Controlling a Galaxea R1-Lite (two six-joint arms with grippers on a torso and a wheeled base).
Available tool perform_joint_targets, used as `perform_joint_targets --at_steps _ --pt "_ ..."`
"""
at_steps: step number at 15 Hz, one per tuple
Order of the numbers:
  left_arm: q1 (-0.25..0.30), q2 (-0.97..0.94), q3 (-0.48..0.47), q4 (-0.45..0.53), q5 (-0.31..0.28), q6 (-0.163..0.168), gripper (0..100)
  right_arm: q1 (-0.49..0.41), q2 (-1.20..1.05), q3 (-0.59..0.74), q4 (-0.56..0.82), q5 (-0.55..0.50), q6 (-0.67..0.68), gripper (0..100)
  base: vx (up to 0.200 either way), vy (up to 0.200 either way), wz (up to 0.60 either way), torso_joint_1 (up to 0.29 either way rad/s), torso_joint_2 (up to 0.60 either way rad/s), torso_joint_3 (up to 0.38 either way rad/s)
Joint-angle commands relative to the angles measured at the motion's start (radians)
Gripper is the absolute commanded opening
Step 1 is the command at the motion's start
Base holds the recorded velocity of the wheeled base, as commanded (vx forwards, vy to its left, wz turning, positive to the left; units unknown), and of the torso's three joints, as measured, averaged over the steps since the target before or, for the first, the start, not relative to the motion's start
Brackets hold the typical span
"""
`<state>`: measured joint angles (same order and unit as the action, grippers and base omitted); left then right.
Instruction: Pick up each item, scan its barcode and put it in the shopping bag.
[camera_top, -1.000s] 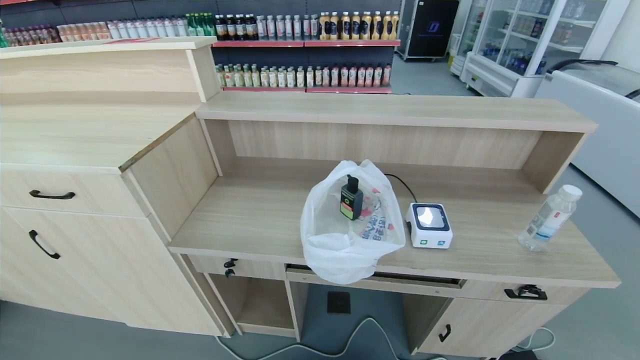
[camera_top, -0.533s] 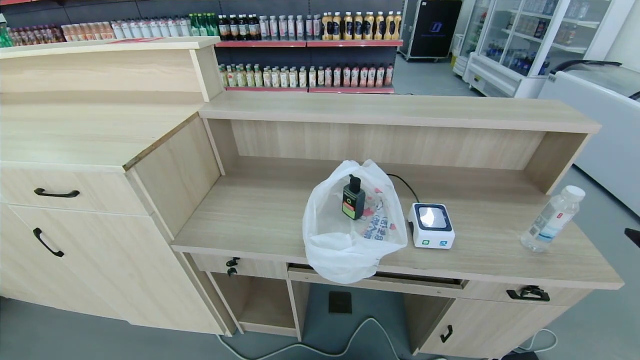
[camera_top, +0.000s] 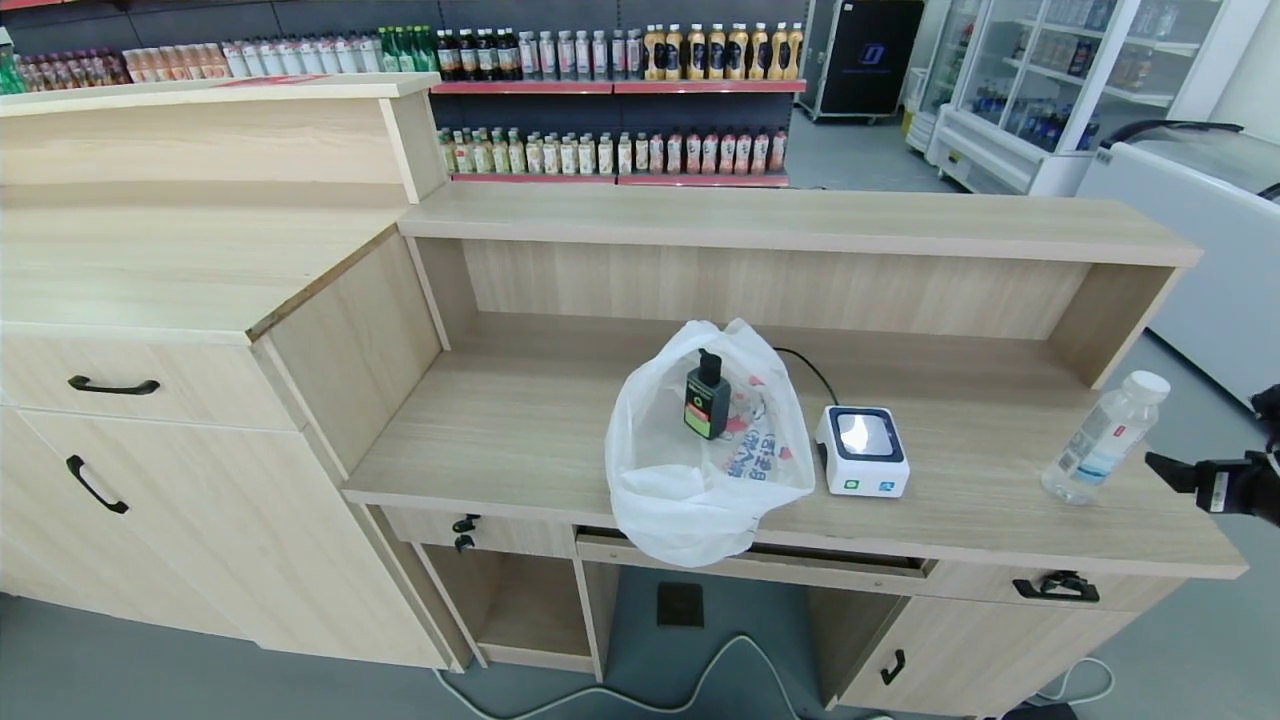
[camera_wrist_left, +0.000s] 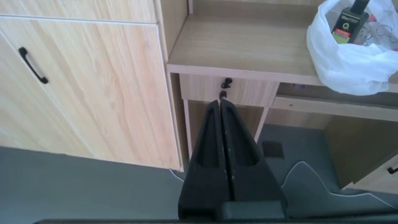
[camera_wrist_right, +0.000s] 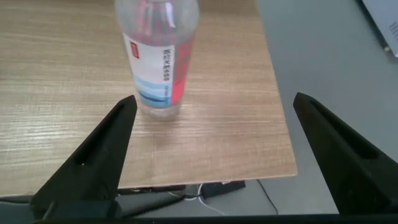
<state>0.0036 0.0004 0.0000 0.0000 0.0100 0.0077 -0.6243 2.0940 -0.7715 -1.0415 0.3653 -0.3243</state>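
Wood counter (camera_wrist_right: 62, 74), right end effector (camera_wrist_right: 214, 98) spread wide near bottle (camera_wrist_right: 158, 56)

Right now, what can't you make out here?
- Water bottle: cap cut off by the right wrist view's top edge; barcode too small in the head view.
- Dark bottle: top cut off by the left wrist view's edge, base hidden by the shopping bag.
- Scanner cable: far end hidden behind the bag, head view.

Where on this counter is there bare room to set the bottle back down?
Widest bare stretch: the counter between its left side wall and the bag. A second patch lies between the scanner and the water bottle. Crowded: the bag and scanner stand close together at the middle, with the cable running behind them.
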Motion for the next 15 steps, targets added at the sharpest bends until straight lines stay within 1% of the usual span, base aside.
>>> perform_joint_targets --at_steps 1,4,6,10,15 --pt "0.001 0.000 0.000 0.000 0.001 0.000 0 0.034 0.066 -0.011 -0.017 -0.002 -0.007 100 0.000 0.000 0.00 0.000 0.00 0.000" --pt "0.001 0.000 0.000 0.000 0.001 0.000 0 0.060 0.126 -0.051 -0.066 -0.006 -0.027 100 0.000 0.000 0.00 0.000 0.00 0.000" --pt "0.001 0.000 0.000 0.000 0.001 0.000 0 0.061 0.149 -0.081 -0.074 -0.023 -0.029 100 0.000 0.000 0.00 0.000 0.00 0.000" --pt "0.001 0.000 0.000 0.000 0.001 0.000 0 0.063 0.184 -0.161 -0.074 -0.023 -0.032 100 0.000 0.000 0.00 0.000 0.00 0.000" --pt "0.001 0.000 0.000 0.000 0.001 0.000 0 0.098 0.225 -0.189 -0.077 -0.023 -0.030 100 0.000 0.000 0.00 0.000 0.00 0.000"
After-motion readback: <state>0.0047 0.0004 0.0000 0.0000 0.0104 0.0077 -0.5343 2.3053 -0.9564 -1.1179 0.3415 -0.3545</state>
